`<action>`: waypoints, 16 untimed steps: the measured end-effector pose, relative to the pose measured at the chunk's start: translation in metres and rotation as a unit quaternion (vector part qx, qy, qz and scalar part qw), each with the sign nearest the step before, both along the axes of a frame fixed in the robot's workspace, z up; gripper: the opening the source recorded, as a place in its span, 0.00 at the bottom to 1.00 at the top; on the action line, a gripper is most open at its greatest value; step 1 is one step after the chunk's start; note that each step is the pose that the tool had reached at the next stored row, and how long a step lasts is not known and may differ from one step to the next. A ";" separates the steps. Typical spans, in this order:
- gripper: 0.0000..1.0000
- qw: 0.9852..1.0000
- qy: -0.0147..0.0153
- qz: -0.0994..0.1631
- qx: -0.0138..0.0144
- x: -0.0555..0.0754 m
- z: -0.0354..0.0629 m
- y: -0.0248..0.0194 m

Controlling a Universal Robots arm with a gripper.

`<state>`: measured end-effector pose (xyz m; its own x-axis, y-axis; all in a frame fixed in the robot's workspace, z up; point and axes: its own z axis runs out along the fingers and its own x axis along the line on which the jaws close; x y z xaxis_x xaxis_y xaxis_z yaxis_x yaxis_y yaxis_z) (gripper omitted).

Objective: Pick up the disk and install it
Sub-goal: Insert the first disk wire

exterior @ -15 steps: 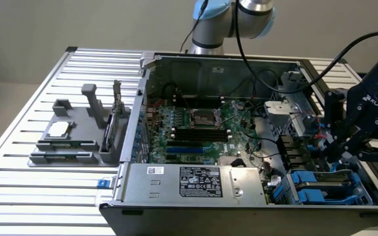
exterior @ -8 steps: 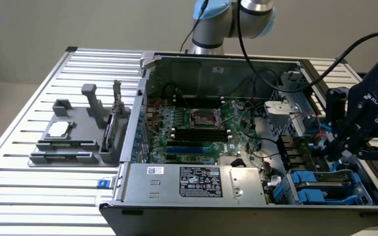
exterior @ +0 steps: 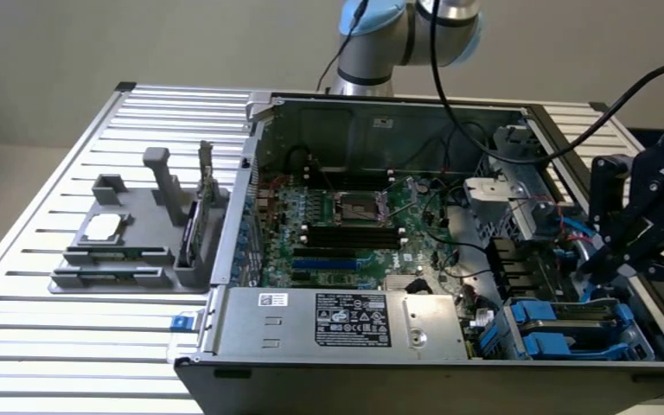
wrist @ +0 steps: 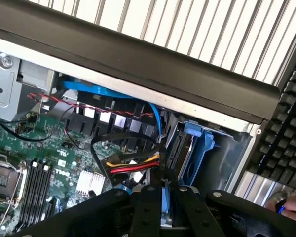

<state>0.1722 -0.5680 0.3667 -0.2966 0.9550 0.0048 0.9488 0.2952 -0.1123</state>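
- The end effector (exterior: 609,264) hangs inside the open computer case (exterior: 424,380), at the end of the case on the exterior view's right, over the drive bays.
- In the wrist view the end effector (wrist: 165,192) is clenched on the disk (wrist: 164,205), which shows edge-on as a thin blue and silver strip between the two black fingers (wrist: 145,207).
- The disk is held above the bay area and is not yet seated in a slot.
- Just beside it, blue carriers (exterior: 552,337) sit in the bay next to the case wall; the wrist view shows one such blue carrier (wrist: 200,148) close ahead of the fingers.
- A wire bundle (wrist: 133,163) of yellow, red and black leads lies between the disk and the motherboard (exterior: 355,216).
- The long silver power-supply box (exterior: 349,320) fills the near edge of the case.
- The case stands on a slatted metal surface (exterior: 79,346).
- On the exterior view's left, well apart from the case's bay end, a grey holder (exterior: 136,233) carries a small square chip (exterior: 104,226).
- A black keyboard (wrist: 286,133) lies outside the case wall.
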 end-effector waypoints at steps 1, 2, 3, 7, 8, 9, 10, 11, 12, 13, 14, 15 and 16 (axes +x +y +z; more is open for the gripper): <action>0.16 1.000 0.000 -0.003 0.000 0.000 -0.0009 0.0000; 0.16 1.000 0.000 -0.008 0.000 0.000 -0.0018 -0.0001; 0.16 1.000 0.000 -0.016 0.000 0.000 -0.0026 -0.0001; 0.16 0.999 0.000 -0.053 0.000 0.000 -0.0056 -0.0001; 0.16 0.998 0.000 -0.061 0.000 0.000 -0.0060 -0.0001; 0.16 0.998 0.000 -0.068 0.000 0.000 -0.0065 0.0000; 0.16 0.997 0.000 -0.072 0.000 0.000 -0.0066 0.0000; 0.16 0.997 0.001 -0.074 -0.001 0.001 -0.0067 -0.0001; 0.16 0.997 0.001 -0.075 -0.002 0.002 -0.0071 -0.0002; 0.16 0.997 0.002 -0.076 -0.002 0.002 -0.0073 -0.0002; 0.16 0.997 0.002 -0.079 -0.003 0.002 -0.0072 -0.0003; 0.16 0.997 0.002 -0.081 -0.005 0.002 -0.0072 -0.0005; 0.16 0.996 0.002 -0.084 -0.006 0.002 -0.0072 -0.0007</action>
<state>0.1741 -0.5687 0.3595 -0.1333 0.9911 -0.0061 0.9842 0.1317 -0.1182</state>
